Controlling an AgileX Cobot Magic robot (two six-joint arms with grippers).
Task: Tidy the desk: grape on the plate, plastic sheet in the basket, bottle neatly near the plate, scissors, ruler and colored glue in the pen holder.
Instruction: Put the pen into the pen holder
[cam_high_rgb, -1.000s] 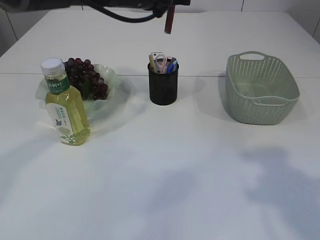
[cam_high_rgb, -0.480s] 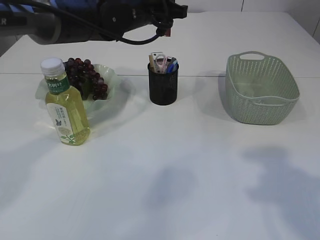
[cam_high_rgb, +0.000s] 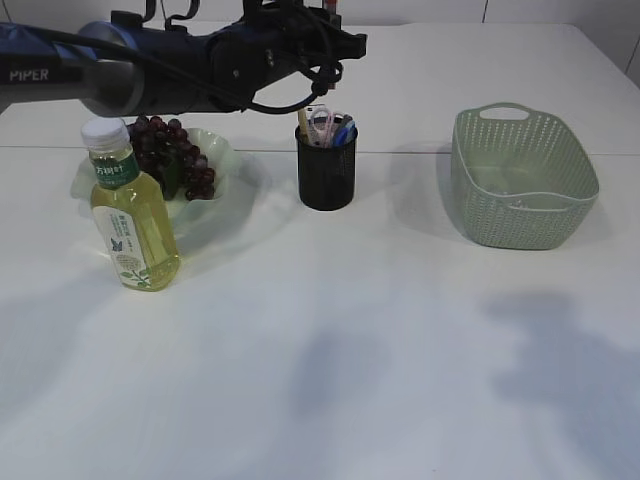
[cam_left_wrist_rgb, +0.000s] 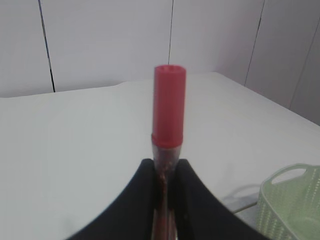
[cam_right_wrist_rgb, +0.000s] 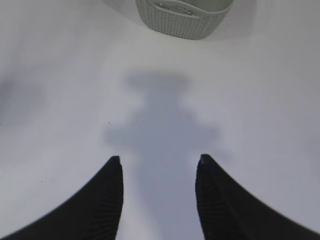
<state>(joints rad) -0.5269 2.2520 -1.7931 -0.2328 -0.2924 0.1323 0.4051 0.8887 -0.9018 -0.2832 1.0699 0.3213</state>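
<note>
My left gripper (cam_left_wrist_rgb: 163, 162) is shut on a red-capped colored glue stick (cam_left_wrist_rgb: 169, 105), whose cap sticks out beyond the fingertips. In the exterior view that gripper (cam_high_rgb: 340, 45) hangs just above the black pen holder (cam_high_rgb: 326, 175). The holder contains pink-handled scissors (cam_high_rgb: 321, 125), a pale ruler (cam_high_rgb: 302, 120) and a blue item. Dark grapes (cam_high_rgb: 170, 150) lie on the pale green plate (cam_high_rgb: 225, 150), and the yellow bottle (cam_high_rgb: 130, 215) stands upright in front of it. My right gripper (cam_right_wrist_rgb: 158, 160) is open over bare table. I cannot make out the plastic sheet.
The green basket (cam_high_rgb: 520, 180) stands at the right, level with the pen holder; its near wall (cam_right_wrist_rgb: 182, 17) shows ahead of my right gripper, and its handle (cam_left_wrist_rgb: 295, 200) shows low right in the left wrist view. The left arm spans the upper left of the exterior view.
The left arm has come down into view from the top edge, carrying the glue stick lower, closer over the pen holder. Everything on the table has stayed put.
</note>
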